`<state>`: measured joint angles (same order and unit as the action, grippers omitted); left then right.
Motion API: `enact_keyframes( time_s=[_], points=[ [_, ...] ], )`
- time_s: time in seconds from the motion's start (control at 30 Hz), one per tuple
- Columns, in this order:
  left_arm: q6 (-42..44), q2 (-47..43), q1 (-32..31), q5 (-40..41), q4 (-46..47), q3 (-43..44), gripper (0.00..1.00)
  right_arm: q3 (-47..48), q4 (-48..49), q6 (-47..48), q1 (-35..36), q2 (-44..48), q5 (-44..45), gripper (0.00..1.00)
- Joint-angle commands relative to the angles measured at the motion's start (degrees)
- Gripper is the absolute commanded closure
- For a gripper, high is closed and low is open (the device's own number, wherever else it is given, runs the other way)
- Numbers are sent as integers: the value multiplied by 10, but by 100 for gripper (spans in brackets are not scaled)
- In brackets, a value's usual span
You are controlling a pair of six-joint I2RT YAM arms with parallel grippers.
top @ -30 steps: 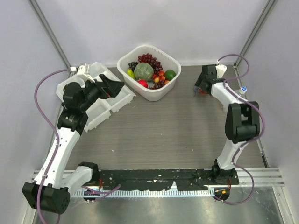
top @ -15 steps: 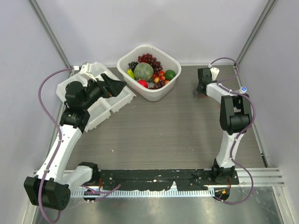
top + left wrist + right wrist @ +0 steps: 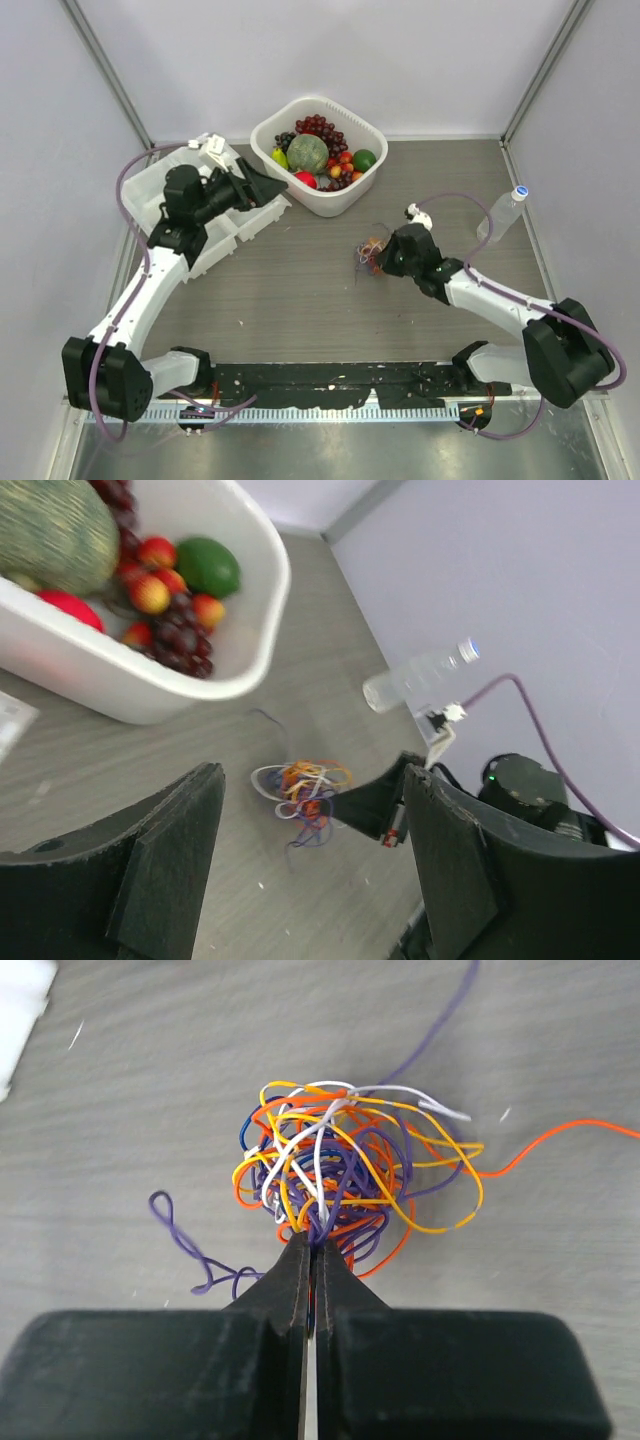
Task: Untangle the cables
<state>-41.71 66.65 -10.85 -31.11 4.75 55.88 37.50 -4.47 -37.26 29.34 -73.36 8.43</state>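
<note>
Your right arm lies low over the desk (image 3: 300, 290), running from its base at the near right edge leftward and away to the middle, where the right gripper (image 3: 380, 260) meets the cables (image 3: 372, 252). The right wrist view shows its fingers (image 3: 290, 1280) pressed together with almost no gap, pinching a few strands at the near edge of the cables (image 3: 340, 1185). The bundle is one tight ball of yellow, orange, white and purple wire carried just above the desk, well short of the fruit basket (image 3: 372, 128) and to the left of the water bottle (image 3: 500, 214). In that view a purple strand trails off toward the upper right, an orange one runs out to the right, and a purple loop lies loose on the left. Your left arm rises from the near left corner, follows the left edge and bends over the white tray (image 3: 250, 226), with the left gripper (image 3: 266, 186) held off the desk and aimed right, toward the basket's near left side. Its fingers (image 3: 170, 840) stand wide apart and hold nothing. Between them the left wrist view frames the cable ball with the right gripper just behind it, and the bottle lying beyond them.
</note>
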Motion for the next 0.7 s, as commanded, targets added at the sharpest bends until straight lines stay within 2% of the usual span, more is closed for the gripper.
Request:
enact_keyframes(
  time_s=[0.0,0.07,0.13,0.23,0.33,0.43,0.53,0.63,0.67],
  points=[
    [17,1,-81,-16,-35,32,26,-101,148,-116,22,42,-123,99],
    [23,-19,-123,24,-78,17,27,-110,161,-125,38,41,-147,99],
    [2,-59,-150,47,-71,-38,27,-110,154,-114,59,45,-149,98],
    [-64,-114,-195,74,-6,-142,27,-124,149,-108,82,73,-151,96],
    [-98,-130,-272,117,55,-239,36,-138,148,-113,89,97,-157,93],
    [-74,-116,-334,155,37,-265,37,-153,157,-115,100,107,-171,92],
    [-48,-98,-367,194,42,-271,42,-172,168,-124,109,123,-170,92],
    [-22,-61,-386,208,27,-252,57,-196,185,-142,113,136,-168,92],
    [-12,-51,-392,210,16,-244,59,-200,188,-145,113,141,-165,92]
  ],
)
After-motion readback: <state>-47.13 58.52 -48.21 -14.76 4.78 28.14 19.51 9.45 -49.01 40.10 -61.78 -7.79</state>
